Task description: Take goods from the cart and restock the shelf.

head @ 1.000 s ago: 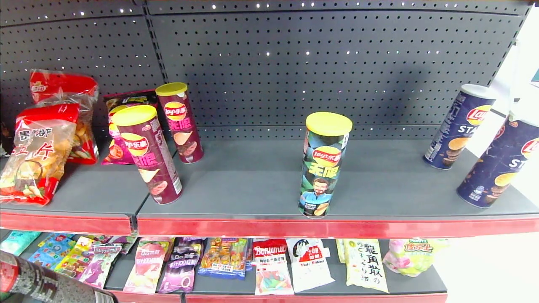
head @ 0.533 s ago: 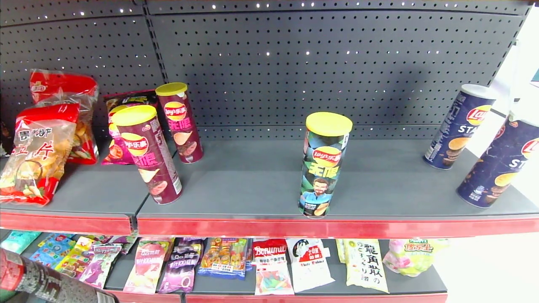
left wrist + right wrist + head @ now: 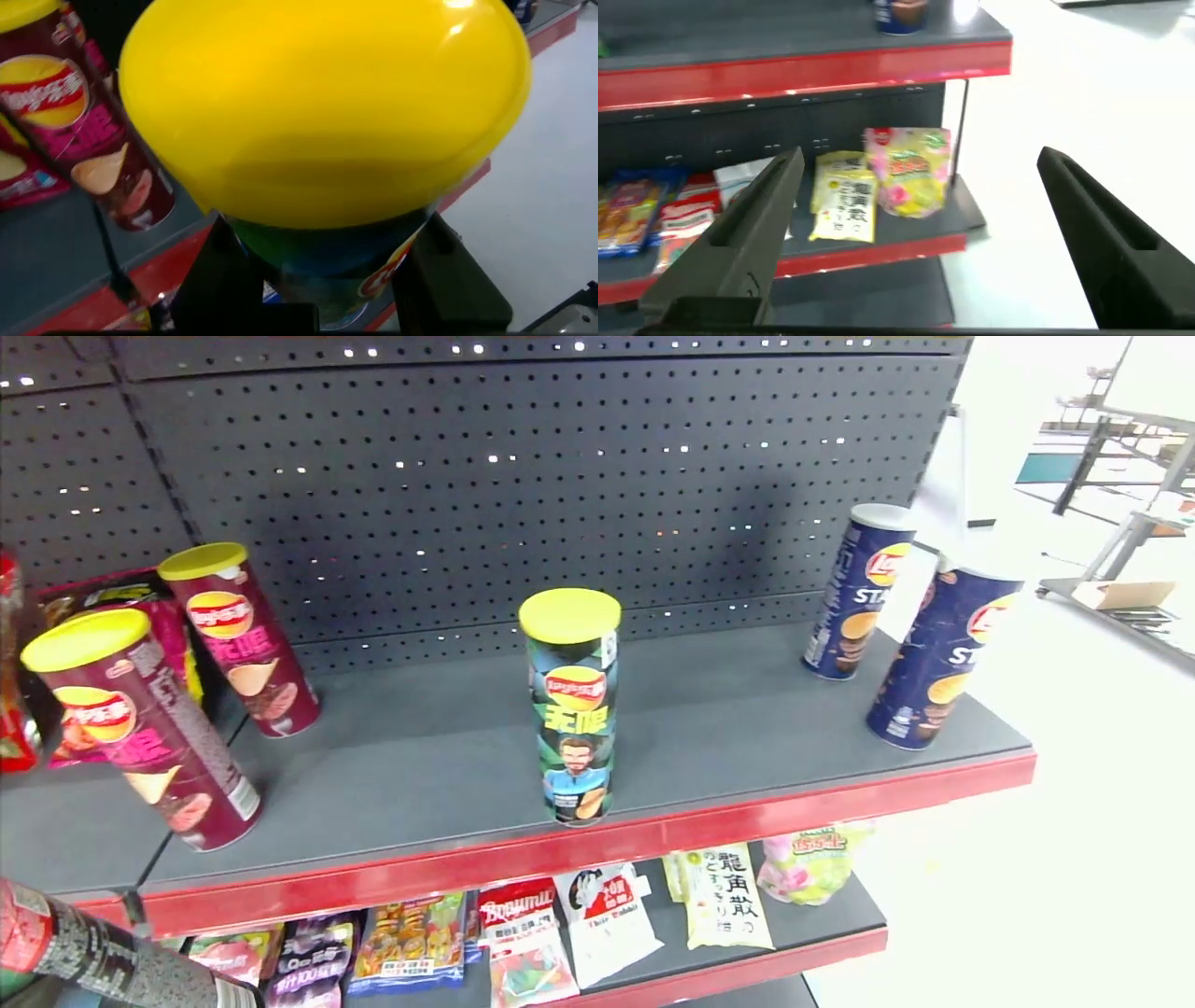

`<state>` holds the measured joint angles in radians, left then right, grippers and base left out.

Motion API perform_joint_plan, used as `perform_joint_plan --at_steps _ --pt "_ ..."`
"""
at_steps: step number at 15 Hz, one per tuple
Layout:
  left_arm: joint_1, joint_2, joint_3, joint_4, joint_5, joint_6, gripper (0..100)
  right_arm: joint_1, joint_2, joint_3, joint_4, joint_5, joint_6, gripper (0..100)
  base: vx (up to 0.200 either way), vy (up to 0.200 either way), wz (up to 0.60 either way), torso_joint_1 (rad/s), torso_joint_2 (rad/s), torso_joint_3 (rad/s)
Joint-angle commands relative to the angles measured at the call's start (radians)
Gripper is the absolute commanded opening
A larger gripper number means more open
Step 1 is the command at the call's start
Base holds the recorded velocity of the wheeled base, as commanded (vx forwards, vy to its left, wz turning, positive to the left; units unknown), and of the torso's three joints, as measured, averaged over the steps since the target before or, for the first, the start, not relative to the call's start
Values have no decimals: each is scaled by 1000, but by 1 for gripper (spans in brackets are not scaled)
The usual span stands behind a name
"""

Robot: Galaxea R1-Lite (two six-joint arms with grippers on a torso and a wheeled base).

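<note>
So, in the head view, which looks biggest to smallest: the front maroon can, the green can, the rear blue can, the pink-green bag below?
1. The front maroon can and the green can: about alike, so not ranked.
2. The rear blue can: smaller, though it stands farther back.
3. The pink-green bag: smallest.

Bright, even light falls from above on the shelf (image 3: 448, 747), while the lower shelf (image 3: 831, 919) beneath it sits dimmer. The floor (image 3: 1074, 821) on my right is washed out to white. Pinpoints of light shine through the pegboard (image 3: 485, 457), which carries a soft shadow. Shelf edges bow toward the borders. The yellow lid (image 3: 318, 103) of the can (image 3: 327, 271) I hold bears a small glare spot. My right tool (image 3: 920, 159) reads as a dark shape against the pale floor.
</note>
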<state>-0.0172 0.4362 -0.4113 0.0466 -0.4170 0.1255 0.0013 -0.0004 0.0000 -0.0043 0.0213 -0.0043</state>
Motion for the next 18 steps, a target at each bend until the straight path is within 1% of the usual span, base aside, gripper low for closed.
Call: perform_joint_plan --at_steps 1,3,4,6,7,8,9,11,12,13,16,18 --pt "0 24 -14 -7 1 0 0 0 2 0 0 0 0 100 0 0 0 0 0 0" --pt "0 53 -38 -8 1 -4 0 2 2 0 0 0 1 100 0 0 0 0 0 0" --pt "0 99 -61 -8 1 -23 0 0 2 0 0 0 3 100 0 0 0 0 0 0" --pt "0 216 -100 -39 -2 -35 0 0 2 0 0 0 3 100 0 0 0 0 0 0" --pt "-4 279 -110 -74 -8 -33 0 0 2 0 0 0 3 100 0 0 0 0 0 0" --pt "-23 355 -130 -129 -29 -33 0 0 2 0 0 0 3 100 0 0 0 0 0 0" --pt "-44 432 -146 -194 -39 -33 0 0 2 0 0 0 3 100 0 0 0 0 0 0" --pt "-53 539 -167 -286 -43 -33 0 0 2 0 0 0 3 100 0 0 0 0 0 0" --pt "-61 636 -199 -360 -45 -33 0 0 2 0 0 0 3 100 0 0 0 0 0 0" --pt "-87 696 -219 -401 -40 -35 0 0 2 0 0 0 3 100 0 0 0 0 0 0" --pt "-104 809 -233 -476 -45 -32 0 0 2 0 0 0 3 100 0 0 0 0 0 0" --pt "-119 874 -277 -482 -45 -32 0 0 2 0 0 0 3 100 0 0 0 0 0 0"
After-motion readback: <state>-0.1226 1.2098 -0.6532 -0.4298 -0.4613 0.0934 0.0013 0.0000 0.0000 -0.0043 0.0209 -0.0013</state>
